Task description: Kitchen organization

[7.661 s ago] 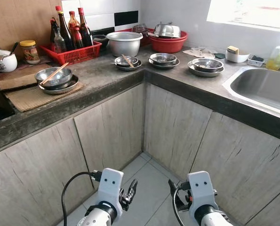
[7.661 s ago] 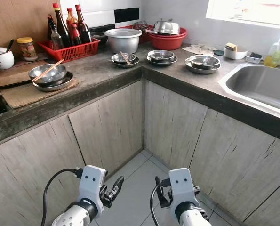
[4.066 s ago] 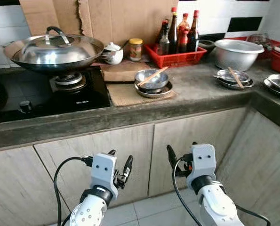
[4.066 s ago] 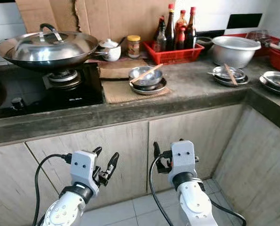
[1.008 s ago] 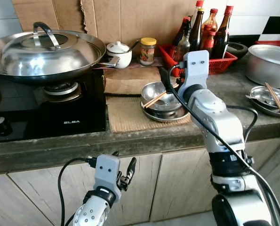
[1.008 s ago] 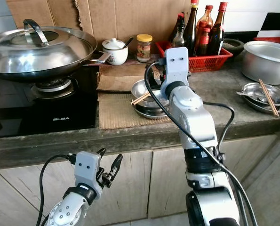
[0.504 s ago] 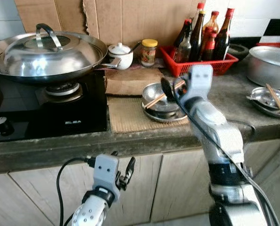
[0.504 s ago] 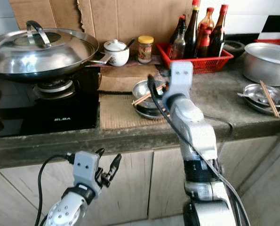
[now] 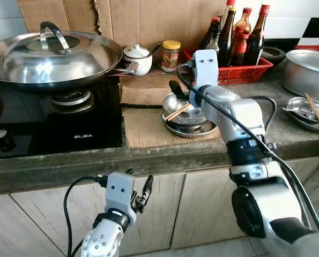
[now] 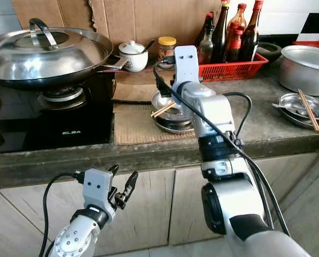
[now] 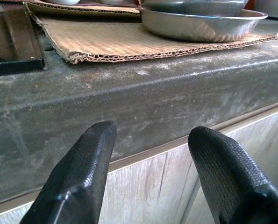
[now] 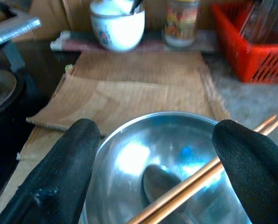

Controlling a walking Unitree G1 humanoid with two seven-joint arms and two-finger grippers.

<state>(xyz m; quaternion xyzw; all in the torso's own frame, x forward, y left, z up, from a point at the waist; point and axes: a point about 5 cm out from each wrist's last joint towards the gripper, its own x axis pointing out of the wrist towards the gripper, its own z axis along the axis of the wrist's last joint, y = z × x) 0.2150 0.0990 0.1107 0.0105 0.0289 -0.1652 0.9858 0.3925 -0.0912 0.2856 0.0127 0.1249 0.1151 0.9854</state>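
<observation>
Bowl [image 9: 182, 105] sits in a plate [image 9: 194, 129] on cardboard [image 9: 148, 128] mid-worktop, chopsticks [image 12: 202, 185] across its rim and probably a spoon [image 12: 160, 183] inside. Right tool [image 12: 155, 154] hangs spread wide over it — likely to straddle the rim. Left tool [image 11: 150, 172], parted, idles below the worktop [image 11: 143, 98].

A shiny silver bowl [image 12: 162, 158] holds tan wooden chopsticks [image 12: 209, 186] and sits over brown ribbed cardboard [image 9: 148, 126]. Behind stand a white ceramic pot [image 9: 138, 58], a yellow-lidded jar [image 9: 170, 56] and a red basket [image 9: 229, 72] of dark bottles. The table [image 9: 148, 160] is mottled grey; the gripper fingers [image 12: 59, 186] are black.
</observation>
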